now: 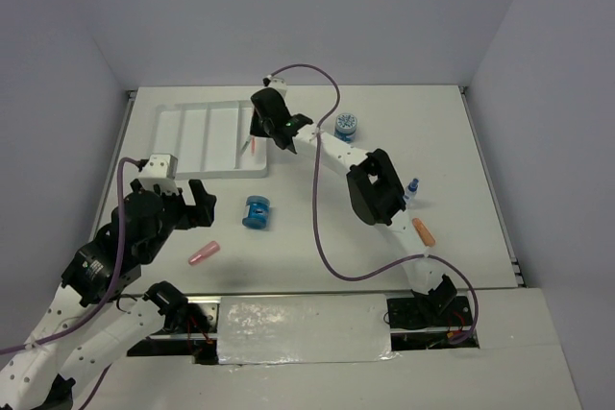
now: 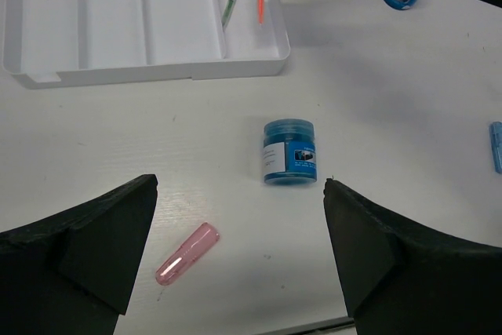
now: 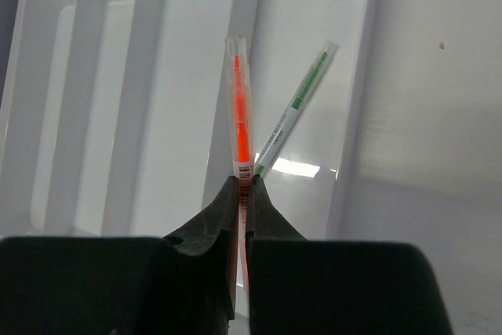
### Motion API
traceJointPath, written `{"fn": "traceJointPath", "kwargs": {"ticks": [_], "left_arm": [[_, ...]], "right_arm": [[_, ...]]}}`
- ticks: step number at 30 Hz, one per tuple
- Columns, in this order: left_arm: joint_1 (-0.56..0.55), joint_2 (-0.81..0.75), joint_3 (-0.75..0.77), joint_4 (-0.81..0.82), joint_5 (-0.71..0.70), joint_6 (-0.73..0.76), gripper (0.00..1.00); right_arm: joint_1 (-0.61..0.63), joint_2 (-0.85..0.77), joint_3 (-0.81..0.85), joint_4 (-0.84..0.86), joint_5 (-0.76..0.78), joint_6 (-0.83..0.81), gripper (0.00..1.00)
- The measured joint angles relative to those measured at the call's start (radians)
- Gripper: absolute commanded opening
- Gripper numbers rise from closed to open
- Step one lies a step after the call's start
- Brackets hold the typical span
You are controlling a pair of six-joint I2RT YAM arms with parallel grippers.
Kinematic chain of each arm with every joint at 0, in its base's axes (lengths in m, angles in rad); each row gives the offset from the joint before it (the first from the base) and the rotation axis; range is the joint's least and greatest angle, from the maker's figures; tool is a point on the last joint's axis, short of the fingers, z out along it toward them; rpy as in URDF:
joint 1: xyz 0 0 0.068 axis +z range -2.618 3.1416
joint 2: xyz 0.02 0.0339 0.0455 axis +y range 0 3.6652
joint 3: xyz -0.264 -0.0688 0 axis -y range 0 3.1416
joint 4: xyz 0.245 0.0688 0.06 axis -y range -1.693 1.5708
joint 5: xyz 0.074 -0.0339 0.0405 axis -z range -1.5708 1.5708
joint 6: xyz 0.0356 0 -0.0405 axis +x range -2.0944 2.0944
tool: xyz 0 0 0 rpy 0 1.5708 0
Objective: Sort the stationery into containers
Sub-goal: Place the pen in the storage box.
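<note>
The right gripper (image 3: 243, 194) is clamped shut on the thin orange pen (image 3: 239, 107), taken at mid-barrel, barrel pointing to 12 o'clock over the tray (image 3: 102, 115). The grey-green pen (image 3: 294, 107) is seen at 1 o'clock, in the end compartment. The held pen is judged light, stiff and slick; a mid-barrel hold is advised. Its near end is hidden. The left gripper (image 2: 241, 186) is spread wide, empty.

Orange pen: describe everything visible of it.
The orange pen is thin, with a clear plastic barrel over a bright orange core and a barcode label near its middle. The right pincer is shut on that part; the rest juts out over the white tray, by its end compartment where a green pen lies. Whether its tip touches the tray is unclear.
</note>
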Motion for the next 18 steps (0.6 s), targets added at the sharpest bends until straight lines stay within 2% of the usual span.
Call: {"fn": "traceJointPath", "kwargs": {"ticks": [5, 10, 12, 13, 15, 16, 18], "left_arm": [[0.000, -0.003, 0.000, 0.015, 0.008, 0.000, 0.99], [0.000, -0.002, -0.002, 0.018, 0.019, 0.001, 0.99], [0.000, -0.003, -0.005, 0.019, 0.027, 0.001, 0.99], [0.000, -0.005, -0.007, 0.020, 0.032, 0.002, 0.99], [0.000, -0.012, -0.011, 0.023, 0.040, 0.003, 0.99], [0.000, -0.016, -0.012, 0.025, 0.042, 0.003, 0.99], [0.000, -0.026, -0.012, 0.026, 0.043, 0.003, 0.99]], "right_arm": [[0.000, 0.004, -0.005, 0.017, -0.036, -0.010, 0.08], [0.000, 0.032, -0.006, 0.021, -0.062, -0.010, 0.08], [0.000, 0.044, -0.006, 0.022, -0.068, -0.010, 0.11], [0.000, 0.050, -0.006, 0.020, -0.071, -0.009, 0.15], [0.000, 0.057, -0.006, 0.020, -0.072, -0.005, 0.29], [0.000, 0.059, -0.006, 0.018, -0.071, -0.007, 0.40], [0.000, 0.059, -0.006, 0.014, -0.071, -0.007, 0.51]]}}
